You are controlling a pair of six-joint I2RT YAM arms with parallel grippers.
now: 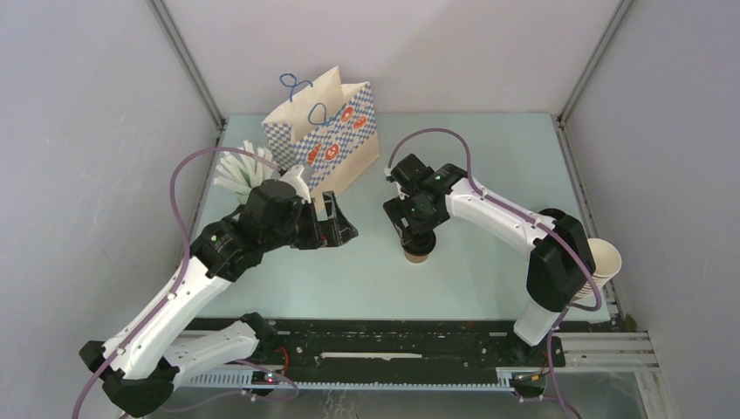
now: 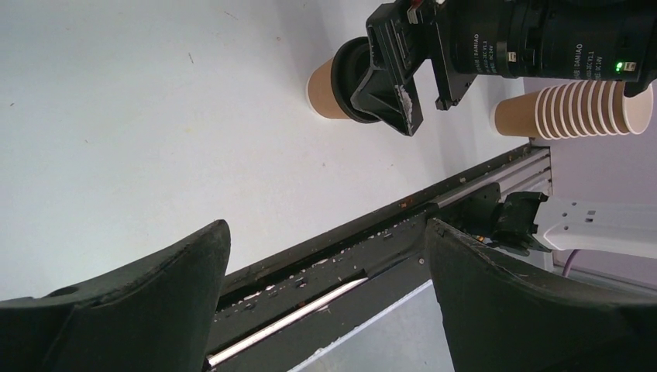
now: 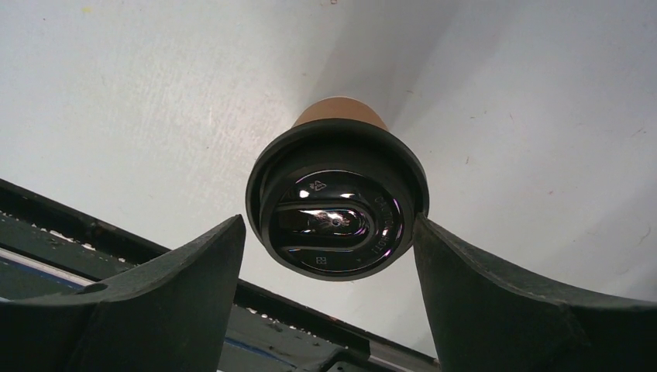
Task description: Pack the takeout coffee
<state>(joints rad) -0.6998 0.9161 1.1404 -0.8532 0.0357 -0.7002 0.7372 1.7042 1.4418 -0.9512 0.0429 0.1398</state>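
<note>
Two grippers in view. Right gripper (image 3: 331, 223) sits over the takeout coffee (image 2: 325, 89), which stands upright near mid-tabletop (image 1: 366, 279). Its fingers (image 3: 496, 294) flank the black lid (image 3: 335, 209) on both sides, right at the rim; can't tell if they actually clamp it. Left gripper (image 2: 327, 229) hangs to the left of the cup w/ jaws wide apart, nothing btw them. Checkered paper bag (image 1: 336, 131) stands farther back, apart from the cup. Stack of lidless cups (image 1: 602, 262) stands at the right edge.
</note>
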